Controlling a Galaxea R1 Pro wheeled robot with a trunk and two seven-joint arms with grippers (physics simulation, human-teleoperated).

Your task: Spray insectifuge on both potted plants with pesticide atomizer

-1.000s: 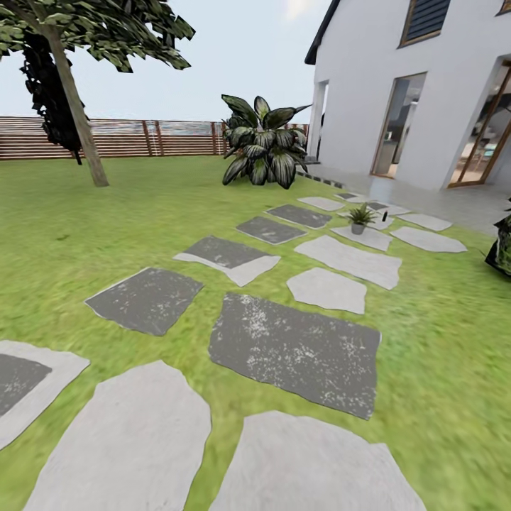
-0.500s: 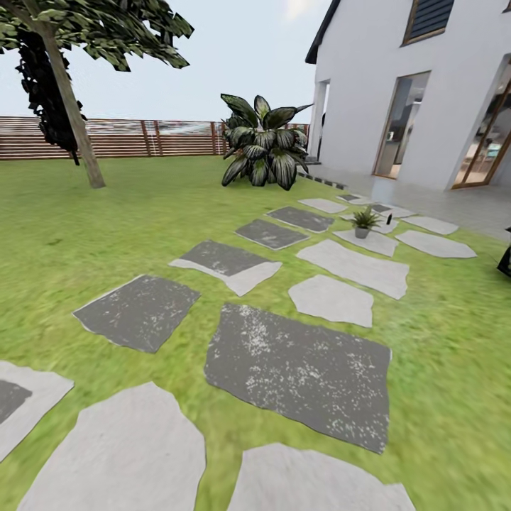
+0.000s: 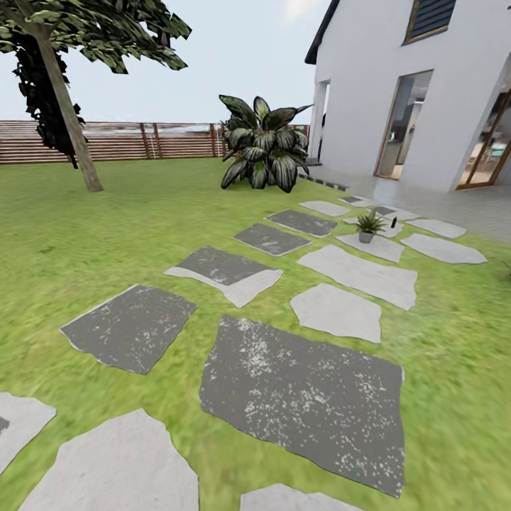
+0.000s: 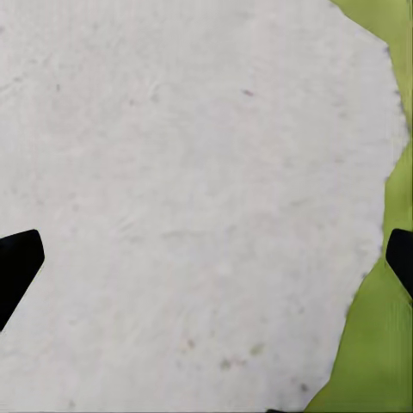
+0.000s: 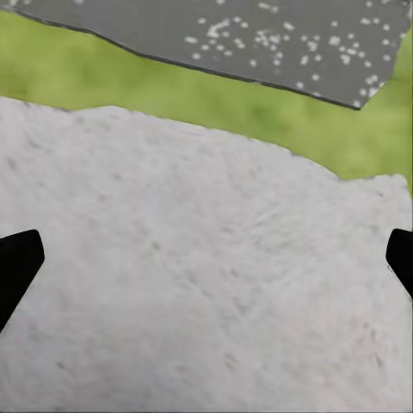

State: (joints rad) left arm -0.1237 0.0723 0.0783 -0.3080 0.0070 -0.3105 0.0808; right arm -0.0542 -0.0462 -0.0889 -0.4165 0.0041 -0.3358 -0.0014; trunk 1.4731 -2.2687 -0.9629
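The left end effector (image 4: 206,258) hangs spread wide and empty over a pale stepping stone (image 4: 189,198); the right end effector (image 5: 206,258) is likewise agape above another pale slab (image 5: 198,292). Far ahead of both, one potted plant (image 3: 369,226) sits with the pesticide atomizer (image 3: 392,223) just beside it; a careless roll-up could knock the tiny bottle over, or overshoot it.

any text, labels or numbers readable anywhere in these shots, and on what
None can be read.
The pesticide atomizer, standing on a stepping stone past the potted plant, is too small and far away for any label to show.
The house wall and the fence carry no signs or numbers.
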